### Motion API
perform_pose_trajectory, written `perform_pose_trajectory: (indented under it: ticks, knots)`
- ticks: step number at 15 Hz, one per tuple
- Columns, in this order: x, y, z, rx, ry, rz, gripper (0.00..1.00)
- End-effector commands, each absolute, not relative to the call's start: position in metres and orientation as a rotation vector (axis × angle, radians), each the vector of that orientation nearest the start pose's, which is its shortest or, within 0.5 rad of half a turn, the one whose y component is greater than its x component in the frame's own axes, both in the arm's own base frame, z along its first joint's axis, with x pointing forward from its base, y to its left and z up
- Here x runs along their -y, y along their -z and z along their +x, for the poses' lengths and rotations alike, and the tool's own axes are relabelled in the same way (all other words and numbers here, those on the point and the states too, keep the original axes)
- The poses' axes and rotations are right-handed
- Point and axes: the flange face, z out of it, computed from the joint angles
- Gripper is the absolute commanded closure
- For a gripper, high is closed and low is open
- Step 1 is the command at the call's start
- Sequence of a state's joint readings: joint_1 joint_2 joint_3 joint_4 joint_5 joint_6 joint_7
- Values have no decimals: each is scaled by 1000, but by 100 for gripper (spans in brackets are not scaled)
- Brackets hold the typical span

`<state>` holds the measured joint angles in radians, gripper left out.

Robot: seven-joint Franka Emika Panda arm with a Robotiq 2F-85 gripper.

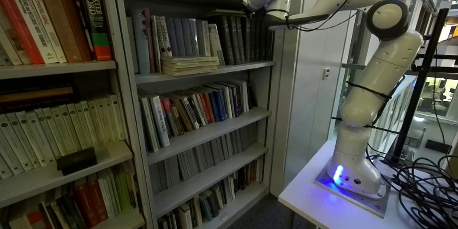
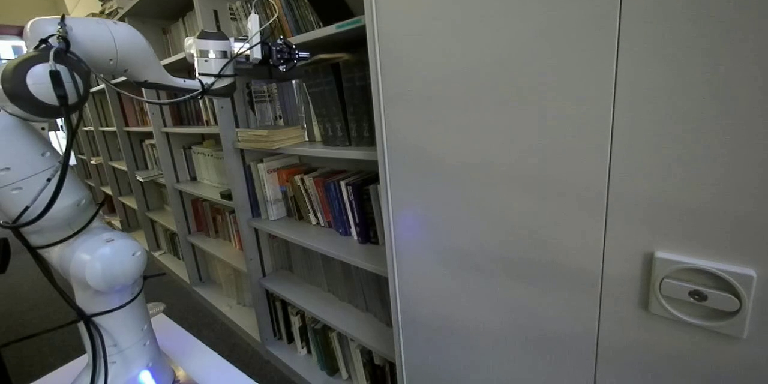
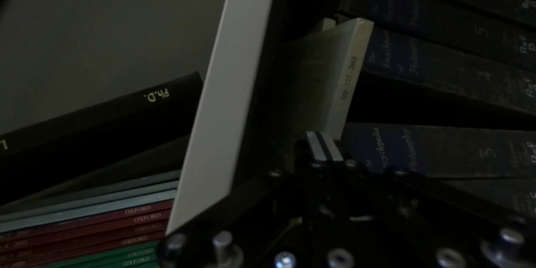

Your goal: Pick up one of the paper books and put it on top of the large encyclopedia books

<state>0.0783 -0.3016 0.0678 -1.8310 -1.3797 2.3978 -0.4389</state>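
Gripper [image 3: 322,145] in wrist view: clenched, fingers [image 3: 315,146] tog., at one end of pale paper book [image 3: 347,75] & partly hiding that end; can't tell if touching. Book pos.: flat across tops of lg. encyclopedia vols. [image 3: 452,150], spine facing out & marked "(pp. 125 - 260)", shelf board [image 3: 227,92] just above. Dark spines below w/ nos. 3, 4 & 5. In an exterior view, tan flat edge [image 2: 330,58] on top of same vols., just past gripper tips. Other paper books: flat stack [image 1: 189,66] at front edge of shelf [image 1: 250,66], in front of upright bks. [image 1: 184,37]; encyclopedias at shelf's end corner, next to cabinet [image 2: 498,162]. Arm [image 1: 368,93]: up on bench [image 1: 304,189], base [image 1: 354,164] set back from corner nearest shelf, stretched over to encyclopedias. Cables [image 1: 425,193] heaped on bench beside base, toward opp. edge.
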Motion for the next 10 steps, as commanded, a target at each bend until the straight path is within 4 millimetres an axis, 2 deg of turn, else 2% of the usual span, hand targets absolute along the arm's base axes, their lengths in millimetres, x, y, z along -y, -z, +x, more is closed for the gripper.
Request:
perform_pose_trajectory:
  ticks: [1,10]
  knots:
    - [-72,-764,495,-993,-517,1368,100]
    - [-79,-766,468,-995,-567,1354,100]
